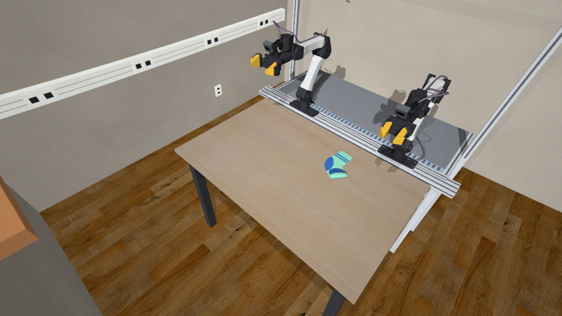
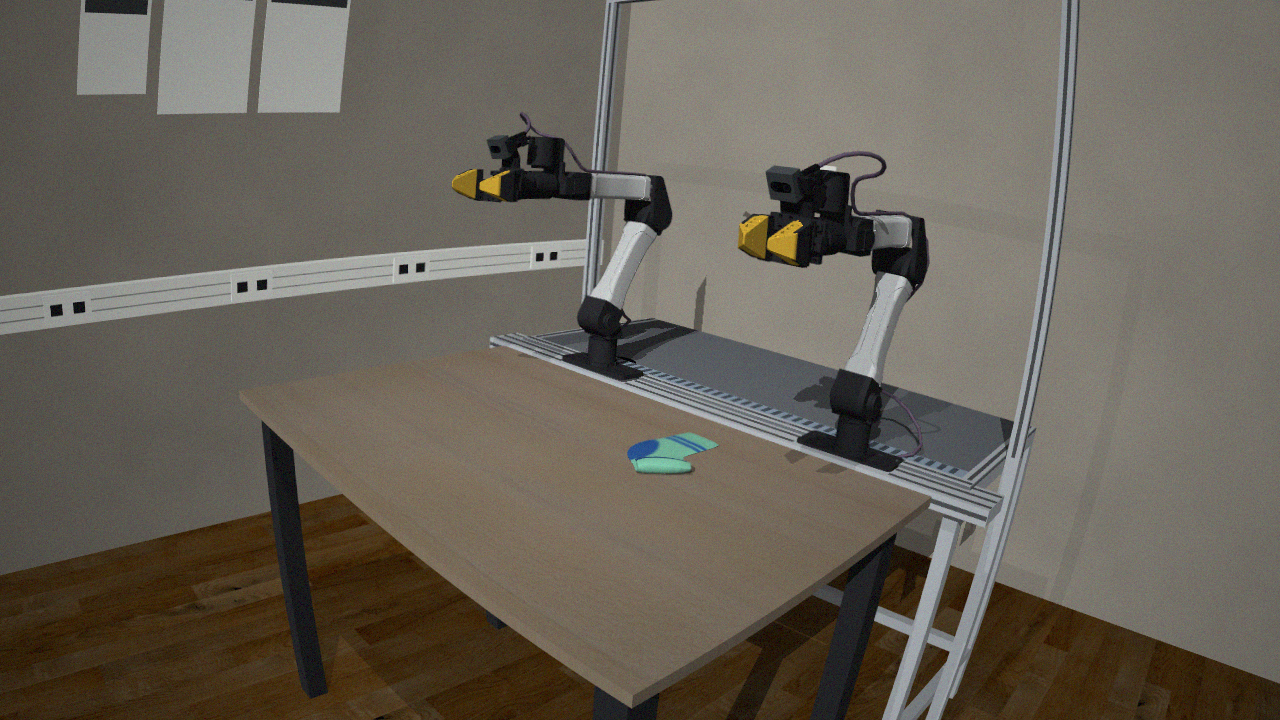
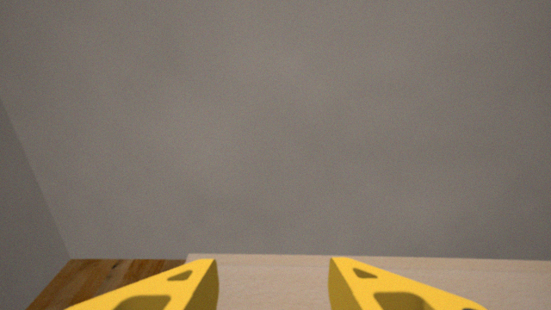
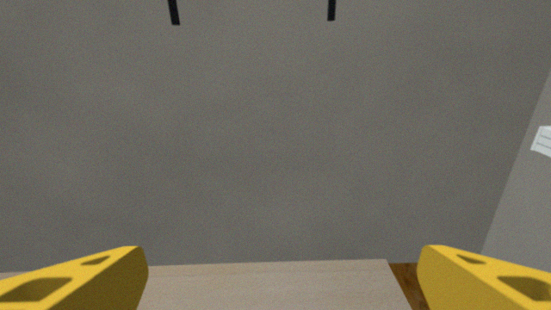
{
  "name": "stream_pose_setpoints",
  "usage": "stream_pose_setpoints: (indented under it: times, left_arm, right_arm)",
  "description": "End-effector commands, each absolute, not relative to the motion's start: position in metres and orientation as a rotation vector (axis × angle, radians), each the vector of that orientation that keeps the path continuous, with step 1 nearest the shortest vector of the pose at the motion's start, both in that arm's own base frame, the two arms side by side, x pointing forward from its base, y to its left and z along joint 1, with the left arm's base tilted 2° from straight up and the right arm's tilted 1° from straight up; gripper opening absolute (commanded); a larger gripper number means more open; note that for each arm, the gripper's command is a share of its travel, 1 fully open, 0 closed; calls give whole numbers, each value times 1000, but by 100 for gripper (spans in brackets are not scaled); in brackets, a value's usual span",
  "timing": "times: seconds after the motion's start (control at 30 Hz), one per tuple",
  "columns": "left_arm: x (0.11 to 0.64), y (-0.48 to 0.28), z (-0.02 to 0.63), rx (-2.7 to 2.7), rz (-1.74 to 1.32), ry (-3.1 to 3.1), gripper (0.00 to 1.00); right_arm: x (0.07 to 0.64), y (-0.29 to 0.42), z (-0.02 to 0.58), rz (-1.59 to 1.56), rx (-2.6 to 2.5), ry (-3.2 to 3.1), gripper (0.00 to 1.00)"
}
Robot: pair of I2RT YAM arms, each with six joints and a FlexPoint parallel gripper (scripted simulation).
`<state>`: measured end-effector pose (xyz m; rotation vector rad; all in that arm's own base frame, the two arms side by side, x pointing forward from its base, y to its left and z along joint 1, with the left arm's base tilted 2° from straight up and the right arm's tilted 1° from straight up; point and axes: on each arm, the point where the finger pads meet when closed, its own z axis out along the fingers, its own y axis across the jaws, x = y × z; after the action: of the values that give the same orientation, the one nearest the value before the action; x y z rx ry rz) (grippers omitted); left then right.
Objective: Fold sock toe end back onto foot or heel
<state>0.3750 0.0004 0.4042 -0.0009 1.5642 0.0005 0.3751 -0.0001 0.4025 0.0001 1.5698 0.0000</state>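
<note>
The green and blue sock (image 1: 340, 161) (image 2: 671, 448) lies on the table, its striped cuff toward the rail and its blue heel patch (image 1: 329, 163) (image 2: 641, 449) at the bend. Its toe end is folded back over the foot, with the blue toe patch (image 1: 337, 171) on top and a rounded green fold (image 1: 338, 176) (image 2: 662, 465) along the front. My left gripper (image 1: 391, 134) (image 2: 768, 241) (image 3: 273, 271) is part open and empty, high above the rail, clear of the sock. My right gripper (image 1: 262, 66) (image 2: 477, 185) (image 4: 281, 257) is wide open and empty, high and far from the sock.
The wooden table (image 1: 251, 157) (image 2: 501, 465) reaches out in front of both arms. A metal rail (image 1: 349, 134) (image 2: 714, 410) runs along its back edge and carries the arm bases. Upright frame posts and walls stand behind and beside the arms.
</note>
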Motion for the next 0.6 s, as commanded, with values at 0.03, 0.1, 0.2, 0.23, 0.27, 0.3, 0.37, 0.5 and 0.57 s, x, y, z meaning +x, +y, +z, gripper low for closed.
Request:
stream_pose_setpoints:
  times: [0.03,0.1,0.2,0.23,0.27,0.3,0.37,0.5,0.57]
  left_arm:
    - [375,-3,402,12,4,1574,39]
    - [376,-3,406,12,3,1552,39]
    - [375,-1,404,8,8,1555,39]
    - [376,0,402,8,8,1560,39]
    - [376,0,401,7,9,1565,39]
    - [377,0,399,7,9,1569,39]
    - [377,0,400,7,9,1569,39]
    - [374,0,401,6,10,1568,39]
    - [374,0,400,6,10,1570,39]
  right_arm:
    - [378,4,406,6,-20,1567,100]
    - [378,4,406,6,-20,1568,100]
    - [378,5,405,6,-20,1570,100]
    - [378,5,405,6,-20,1570,100]
    - [378,5,405,6,-20,1571,100]
    - [378,5,404,6,-20,1571,100]
    - [378,2,404,-1,-14,1571,100]
    - [374,2,411,-1,-14,1551,100]
    - [373,2,411,-1,-14,1550,100]
